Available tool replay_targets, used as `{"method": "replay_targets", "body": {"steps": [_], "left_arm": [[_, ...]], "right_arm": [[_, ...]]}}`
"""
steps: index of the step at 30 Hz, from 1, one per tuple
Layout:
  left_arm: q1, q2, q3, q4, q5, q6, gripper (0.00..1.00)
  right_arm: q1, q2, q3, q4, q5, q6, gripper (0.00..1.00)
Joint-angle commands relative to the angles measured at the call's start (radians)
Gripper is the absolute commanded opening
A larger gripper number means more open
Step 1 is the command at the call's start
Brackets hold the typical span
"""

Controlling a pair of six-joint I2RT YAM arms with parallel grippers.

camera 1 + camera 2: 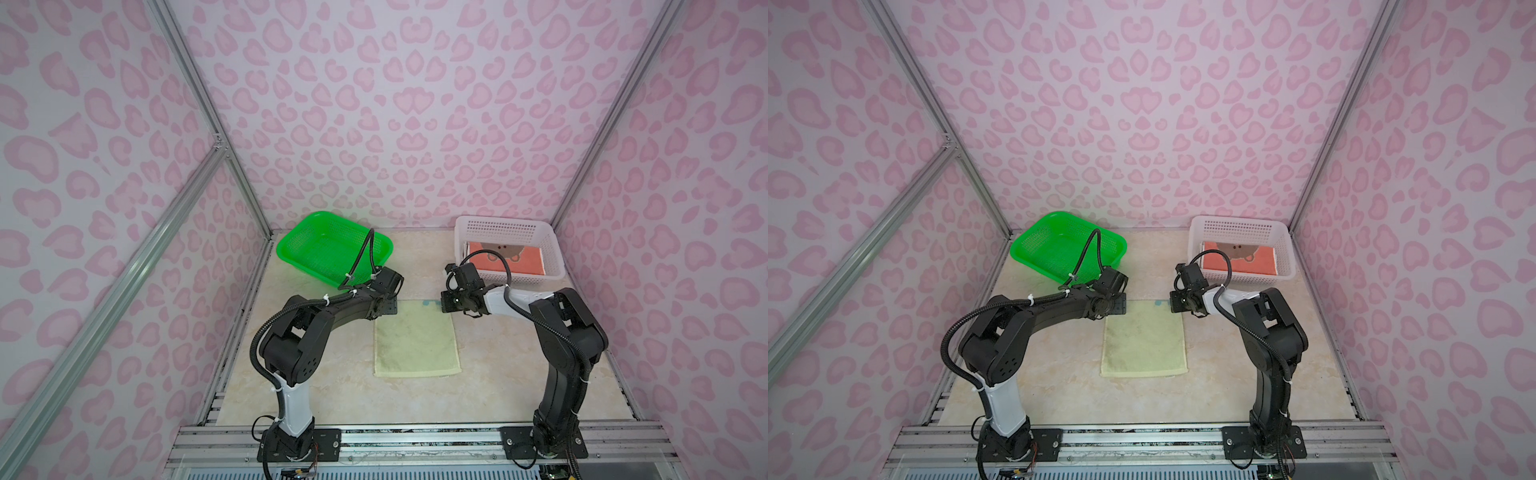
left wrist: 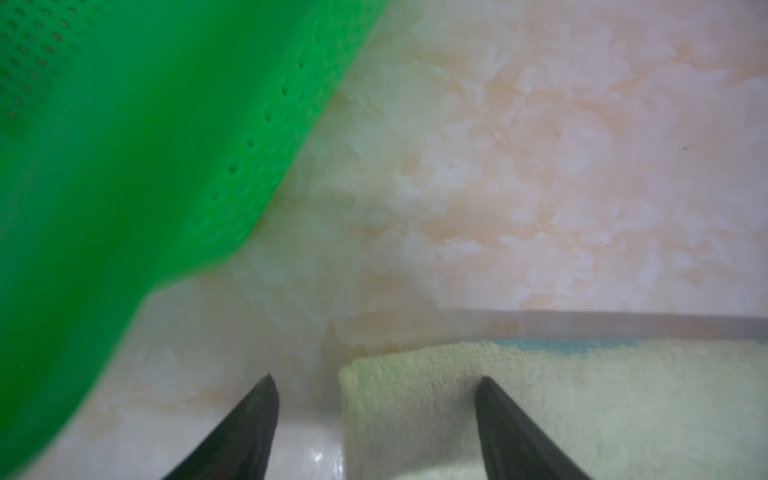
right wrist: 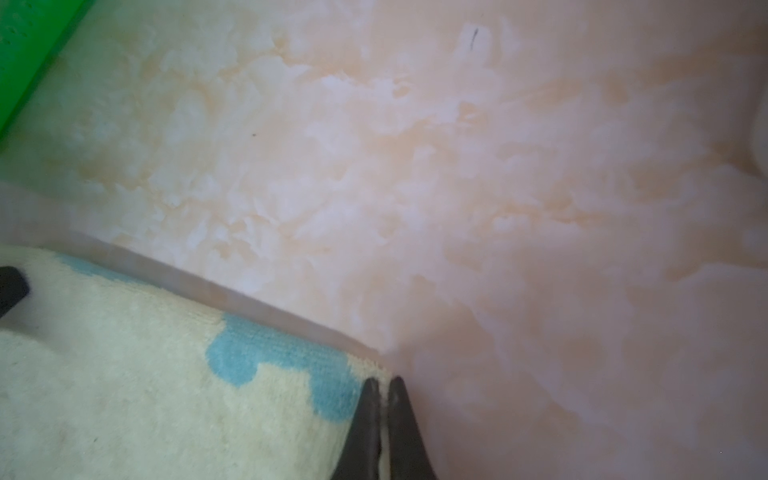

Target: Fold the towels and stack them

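Pale yellow towel (image 1: 417, 340), teal print at its far edge: lies flat at the middle of the tabletop (image 1: 498, 374), long sides running front to back.

Orange towel (image 1: 505, 257) with brown bear: folded, lying inside the white basket (image 1: 505, 226) at the far right corner of the tabletop.

Green basket (image 1: 332, 245): far left corner of the tabletop, tilted.

Left gripper (image 2: 374, 380): low at the pale yellow towel's far left corner, jaws wide apart, one finger over the cloth, the other over bare tabletop beside its edge; nothing clamped.

Right gripper (image 3: 384, 382): at the towel's far right corner, jaws pressed together with a sliver of the cloth's edge pinched between them.
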Motion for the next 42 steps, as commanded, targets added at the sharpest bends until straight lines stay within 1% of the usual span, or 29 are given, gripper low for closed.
{"method": "replay_targets", "body": {"steps": [1, 5, 8, 17, 20, 22, 27, 32, 35, 42], "left_arm": [[0.001, 0.019, 0.009, 0.057, 0.032, 0.029, 0.76], [0.0, 0.027, 0.016, 0.086, 0.041, 0.037, 0.75], [0.0, 0.05, 0.046, 0.065, 0.036, 0.038, 0.69], [0.0, 0.108, 0.085, 0.06, 0.048, 0.036, 0.38], [0.001, 0.123, 0.09, 0.064, 0.057, 0.044, 0.19], [0.001, 0.132, 0.095, 0.063, 0.06, 0.05, 0.03], [0.001, 0.117, 0.096, 0.079, 0.06, 0.071, 0.03], [0.001, 0.049, 0.069, 0.125, 0.039, 0.092, 0.03], [0.001, -0.009, 0.031, 0.17, 0.017, 0.109, 0.03], [0.0, -0.172, -0.113, 0.285, 0.003, 0.125, 0.03]], "right_arm": [[-0.001, 0.0, -0.019, -0.01, 0.009, 0.002, 0.03], [-0.006, -0.018, -0.048, 0.0, 0.013, 0.005, 0.02], [-0.01, -0.032, -0.064, 0.007, 0.011, 0.007, 0.02], [-0.019, -0.054, -0.079, 0.014, -0.003, 0.0, 0.02], [-0.019, -0.05, -0.075, 0.02, -0.015, 0.001, 0.01], [-0.02, -0.05, -0.075, 0.026, -0.017, 0.001, 0.0], [-0.024, -0.051, -0.078, 0.051, -0.035, -0.009, 0.0], [-0.043, -0.084, -0.111, 0.139, -0.083, -0.021, 0.0], [-0.052, -0.124, -0.134, 0.179, -0.105, -0.039, 0.0], [-0.052, -0.239, -0.188, 0.171, -0.146, -0.096, 0.0]]}}
